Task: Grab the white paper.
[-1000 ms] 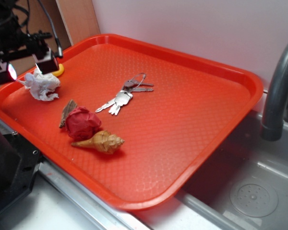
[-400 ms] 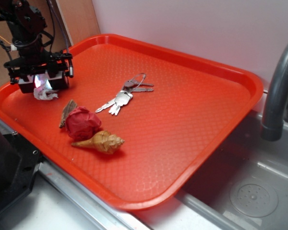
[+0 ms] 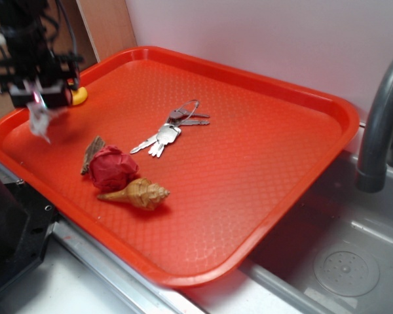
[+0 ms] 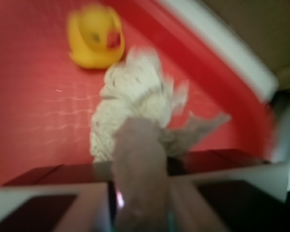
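The white paper (image 3: 39,120) is a ragged crumpled wad hanging from my gripper (image 3: 38,103) above the left end of the red tray (image 3: 262,150), off the tray floor. My gripper is shut on it. In the wrist view the white paper (image 4: 135,104) fills the middle, pinched between the jaws at the bottom of the frame, blurred by motion.
A yellow rubber duck (image 3: 79,95) (image 4: 95,37) sits on the tray just behind the gripper. A red paper ball (image 3: 111,167), a piece of bark (image 3: 93,152), a seashell (image 3: 139,193) and keys (image 3: 171,129) lie on the tray. A grey faucet (image 3: 380,118) and sink stand at the right.
My gripper came down over the white paper, shut on it, and has now lifted it off the tray, moving slightly left.
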`<state>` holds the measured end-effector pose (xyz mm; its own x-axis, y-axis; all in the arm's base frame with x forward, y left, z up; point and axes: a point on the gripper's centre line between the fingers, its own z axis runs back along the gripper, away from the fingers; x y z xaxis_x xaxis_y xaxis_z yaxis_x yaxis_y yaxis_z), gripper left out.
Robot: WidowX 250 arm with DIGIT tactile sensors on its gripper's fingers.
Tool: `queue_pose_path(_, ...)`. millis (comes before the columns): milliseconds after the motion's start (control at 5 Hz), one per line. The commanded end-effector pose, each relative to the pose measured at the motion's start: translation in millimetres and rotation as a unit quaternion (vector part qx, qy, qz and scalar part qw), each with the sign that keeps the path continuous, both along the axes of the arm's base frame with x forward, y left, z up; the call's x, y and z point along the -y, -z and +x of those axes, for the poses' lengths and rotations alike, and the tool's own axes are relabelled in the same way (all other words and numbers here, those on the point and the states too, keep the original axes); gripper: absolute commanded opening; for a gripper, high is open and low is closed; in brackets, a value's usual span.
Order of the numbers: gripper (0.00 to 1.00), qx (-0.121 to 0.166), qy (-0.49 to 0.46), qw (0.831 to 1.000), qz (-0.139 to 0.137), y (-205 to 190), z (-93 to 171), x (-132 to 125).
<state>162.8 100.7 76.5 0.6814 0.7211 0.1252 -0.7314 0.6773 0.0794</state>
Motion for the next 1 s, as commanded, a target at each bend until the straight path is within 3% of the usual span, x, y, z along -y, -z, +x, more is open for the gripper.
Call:
queue_pose_path(0, 0.0, 0.044, 0.114, 0.993, -0.011, -88, -1, 32)
queue_pose_path(200, 0.0, 0.034, 0.164, 0.986, -0.016, -96, 5, 47)
queue_pose_path(400, 0.0, 0.047, 0.254, 0.966, -0.024, -102, 18, 62)
queue_pose_path(600, 0.0, 0.063, 0.308, 0.949, 0.006, -105, 27, 76)
queue_pose_path(800, 0.0, 0.077, 0.299, 0.951, 0.013, -100, 27, 78)
